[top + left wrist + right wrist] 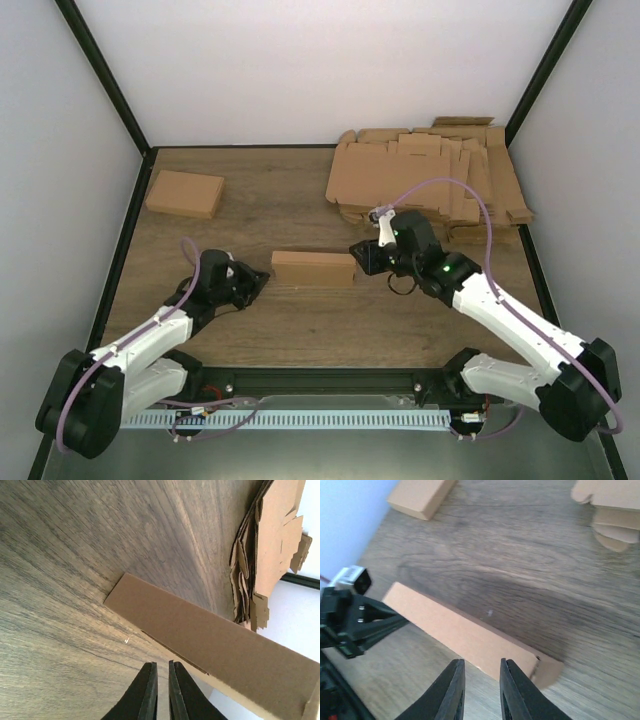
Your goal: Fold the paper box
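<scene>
Looks like the paper box [313, 268] is nearly folded up, though an end flap still sticks out. The left pincer [161, 665] is clenched empty, the right pincer [481, 663] released.

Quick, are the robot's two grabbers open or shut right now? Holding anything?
Left gripper: shut, holding nothing.
Right gripper: open a little, holding nothing; the paper box lies just in front of it.
</scene>
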Available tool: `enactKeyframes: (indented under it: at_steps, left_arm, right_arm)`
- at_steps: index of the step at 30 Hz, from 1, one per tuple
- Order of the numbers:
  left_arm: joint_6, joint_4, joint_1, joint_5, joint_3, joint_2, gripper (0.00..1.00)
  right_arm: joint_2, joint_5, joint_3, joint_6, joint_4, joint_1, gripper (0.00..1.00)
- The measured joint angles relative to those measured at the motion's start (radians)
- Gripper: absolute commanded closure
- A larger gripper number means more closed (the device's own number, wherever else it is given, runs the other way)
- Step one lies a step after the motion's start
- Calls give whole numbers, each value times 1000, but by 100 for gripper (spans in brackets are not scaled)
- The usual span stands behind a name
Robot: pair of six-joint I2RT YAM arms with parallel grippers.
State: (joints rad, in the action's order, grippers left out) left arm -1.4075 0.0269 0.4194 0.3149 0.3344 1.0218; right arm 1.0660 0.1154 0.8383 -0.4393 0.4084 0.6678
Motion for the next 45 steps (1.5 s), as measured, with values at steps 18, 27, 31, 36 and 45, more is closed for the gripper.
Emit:
enactKeyframes:
  at_steps: [18,27,31,36,45]
  left_arm:
    - [177,-359,0,-208,218,-225,86]
    - [507,-346,-16,-32,449,-15,96]
    - [556,-243,-82,178,454,69,96]
    - [591,-167,-118,362,453,187,96]
    - [629,-98,-119,488,418,218,96]
  right_arm:
    - [109,526,-7,-7,-205,-189,77]
    - [125,685,-72,-64,-290,-291,99]
    - [134,723,-81,-85,-316,-294,99]
    - [163,768,-100,-119,-352,-306,99]
    - [272,819,-107,-163,-385,-314,99]
